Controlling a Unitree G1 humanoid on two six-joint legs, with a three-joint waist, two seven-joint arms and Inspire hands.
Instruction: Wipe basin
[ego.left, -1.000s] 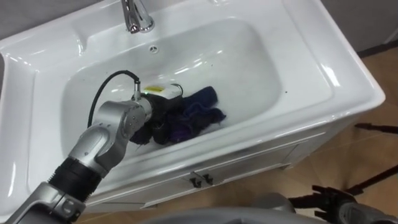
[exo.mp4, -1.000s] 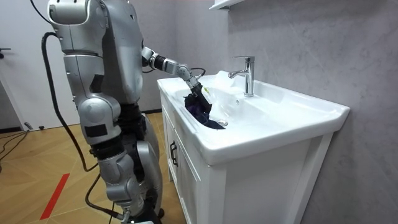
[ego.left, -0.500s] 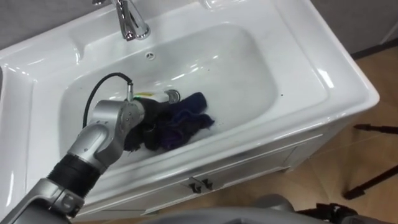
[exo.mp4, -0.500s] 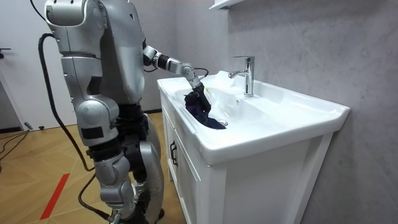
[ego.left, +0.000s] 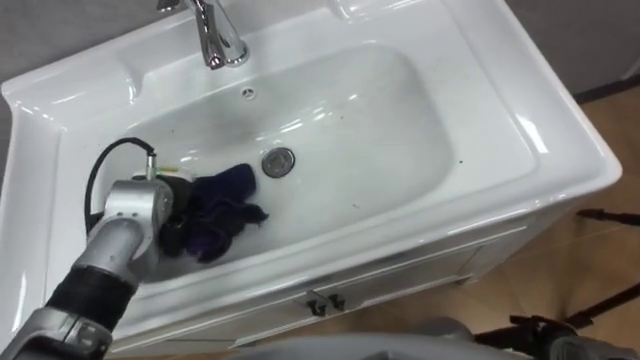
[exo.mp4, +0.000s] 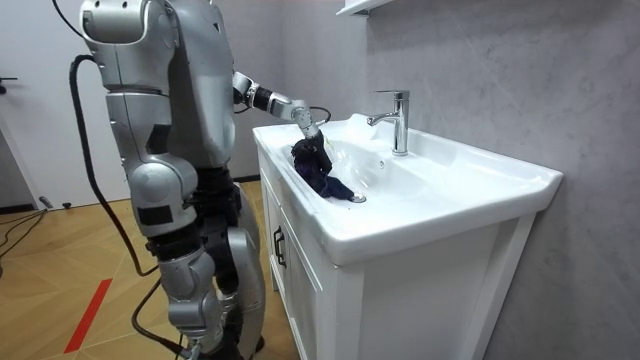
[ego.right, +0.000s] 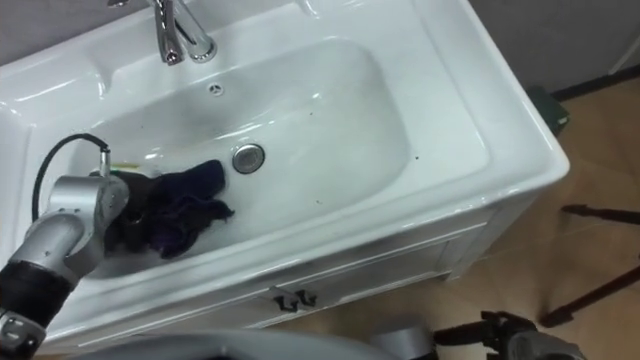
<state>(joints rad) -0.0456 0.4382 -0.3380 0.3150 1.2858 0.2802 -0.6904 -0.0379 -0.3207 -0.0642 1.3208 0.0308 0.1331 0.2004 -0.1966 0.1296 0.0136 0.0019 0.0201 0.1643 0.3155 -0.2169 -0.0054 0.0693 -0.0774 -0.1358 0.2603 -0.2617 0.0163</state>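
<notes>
Left eye view: left robot hand (ego.left: 172, 215) clutches the dark cloth (ego.left: 225, 200) just left of the drain (ego.left: 278, 161) — it looks soft, light, limp, so grip a bunched fold.

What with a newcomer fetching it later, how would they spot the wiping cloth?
Find the white basin under the chrome tap. Left of its round drain lies a crumpled dark blue cloth, bunched in the robot's left hand. It is the one soft, dark thing there.

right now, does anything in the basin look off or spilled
Nothing spilled or damaged. The dark cloth lies bunched at the basin's left end by the left hand; a few dark specks dot the bowl.
</notes>
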